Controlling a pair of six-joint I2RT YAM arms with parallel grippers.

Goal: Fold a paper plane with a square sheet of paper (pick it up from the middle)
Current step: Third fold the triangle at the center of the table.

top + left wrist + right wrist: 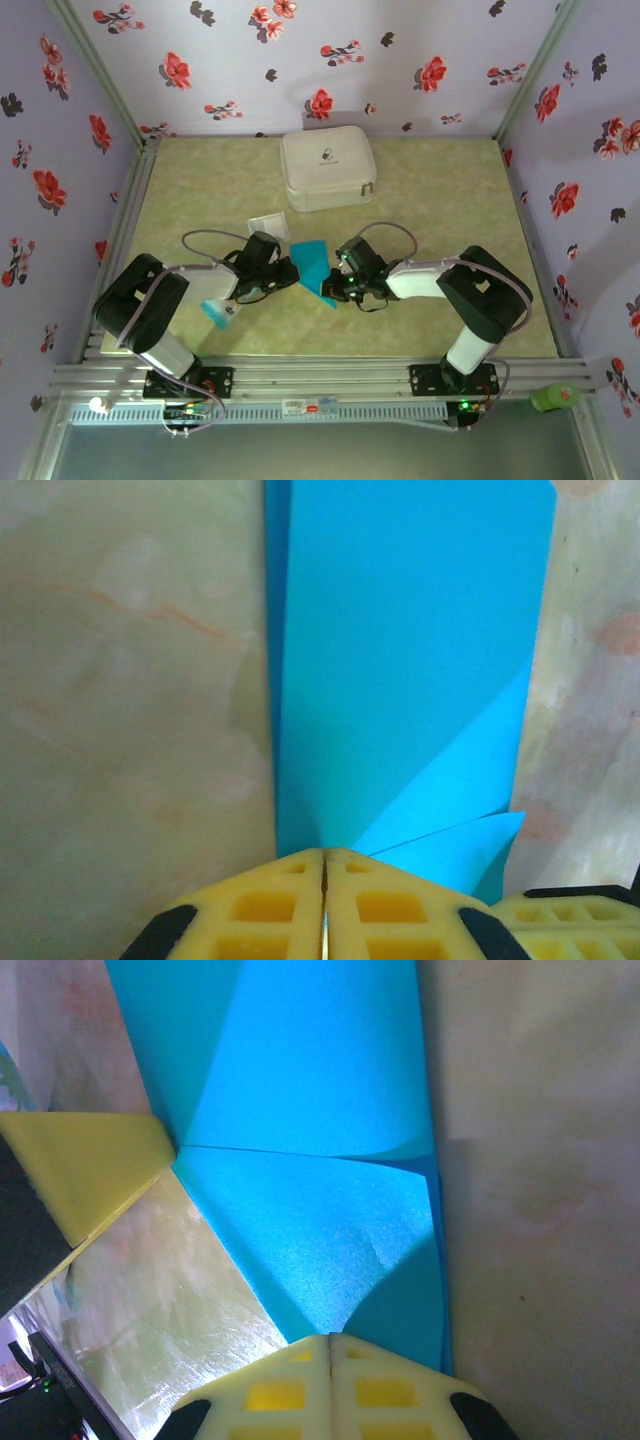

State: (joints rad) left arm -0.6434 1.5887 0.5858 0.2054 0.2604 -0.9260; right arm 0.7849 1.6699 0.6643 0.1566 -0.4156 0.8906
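Creased, matte blue paper sheet (400, 660) on my marbled desk (120, 680).
Yellow left gripper (323, 858) and right gripper (330, 1342), both pressed together, tips at its edges.

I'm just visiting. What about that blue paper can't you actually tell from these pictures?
- Top view: the blue paper is too small to read its creases.
- Left wrist view: the left fingers hide its near edge, so I can't tell whether it is pinched or just pressed.
- Right wrist view: the right fingers hide its near tip, and the frame's top edge cuts off the far part.
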